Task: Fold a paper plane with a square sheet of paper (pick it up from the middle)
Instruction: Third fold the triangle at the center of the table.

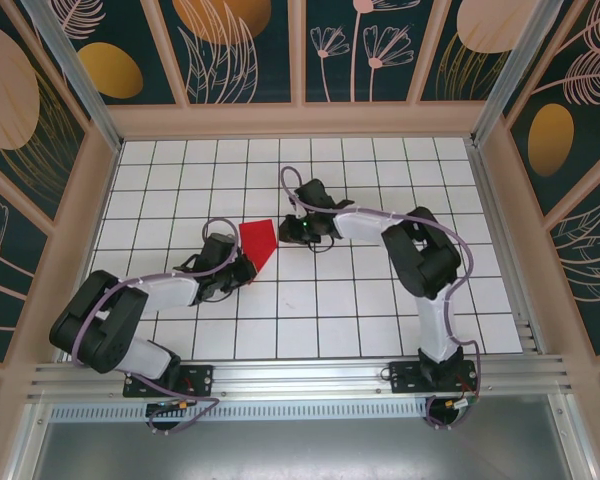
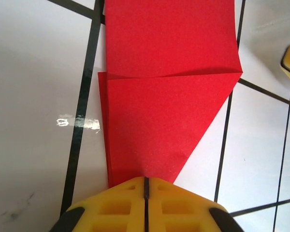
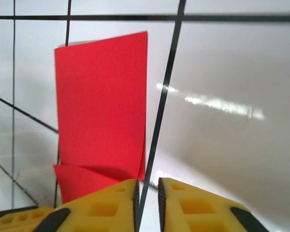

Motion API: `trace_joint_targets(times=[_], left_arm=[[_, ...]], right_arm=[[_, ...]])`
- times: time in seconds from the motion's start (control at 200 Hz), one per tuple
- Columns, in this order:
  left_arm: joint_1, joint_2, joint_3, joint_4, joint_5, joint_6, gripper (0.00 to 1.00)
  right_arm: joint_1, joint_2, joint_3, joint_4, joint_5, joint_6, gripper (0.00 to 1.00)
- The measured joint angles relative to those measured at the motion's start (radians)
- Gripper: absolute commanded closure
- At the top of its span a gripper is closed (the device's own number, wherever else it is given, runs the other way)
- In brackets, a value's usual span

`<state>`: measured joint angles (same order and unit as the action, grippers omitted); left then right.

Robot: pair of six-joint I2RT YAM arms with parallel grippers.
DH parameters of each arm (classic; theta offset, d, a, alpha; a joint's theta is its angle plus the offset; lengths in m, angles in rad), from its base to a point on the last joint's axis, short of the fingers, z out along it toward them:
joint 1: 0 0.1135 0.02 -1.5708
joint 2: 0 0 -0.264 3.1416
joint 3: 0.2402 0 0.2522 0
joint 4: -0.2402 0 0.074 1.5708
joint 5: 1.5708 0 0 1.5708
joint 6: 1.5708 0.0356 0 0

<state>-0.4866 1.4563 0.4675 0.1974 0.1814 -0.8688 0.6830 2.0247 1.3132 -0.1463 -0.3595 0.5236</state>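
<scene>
Left gripper [image 2: 146, 180]: yellow fingers closed together, tips over the near corner of a thin bright red folded sheet of paper [image 2: 169, 87], lying flat just ahead on the white gridded table [image 2: 34, 96]. Right gripper [image 3: 147, 182]: fingers slightly apart, black grid line visible through the gap, red sheet just ahead and left.

The table [image 1: 380, 310] lies bare along its far edge, at both far corners, and between the arms toward the near edge. The left arm [image 1: 150, 292] blocks the near-left corner, and the right arm [image 1: 420, 255] arches over the right side. Both reach the paper [image 1: 257, 240] near the centre. Three sides are closed by walls [image 1: 300, 120].
</scene>
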Motion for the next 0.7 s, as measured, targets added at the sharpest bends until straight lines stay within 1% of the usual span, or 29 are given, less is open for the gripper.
trace_joint_targets(times=[0.1,0.255,0.42,0.59,0.701], left_arm=[[0.0,-0.039,0.0,-0.008,-0.001,0.003,0.75],[0.0,-0.09,0.005,-0.007,-0.023,0.005,0.71],[0.0,-0.095,0.008,0.009,-0.072,0.005,0.72],[0.0,-0.069,0.02,0.016,-0.135,-0.002,0.79],[0.0,-0.042,0.03,0.016,-0.166,-0.01,0.8]], right_arm=[[0.01,-0.073,-0.087,0.035,0.0,0.026,0.64],[0.017,-0.146,-0.18,0.089,0.005,0.073,0.55],[0.023,-0.159,-0.222,0.149,0.015,0.121,0.48],[0.038,-0.157,-0.225,0.189,0.013,0.157,0.48],[0.045,-0.13,-0.202,0.206,0.001,0.171,0.49]])
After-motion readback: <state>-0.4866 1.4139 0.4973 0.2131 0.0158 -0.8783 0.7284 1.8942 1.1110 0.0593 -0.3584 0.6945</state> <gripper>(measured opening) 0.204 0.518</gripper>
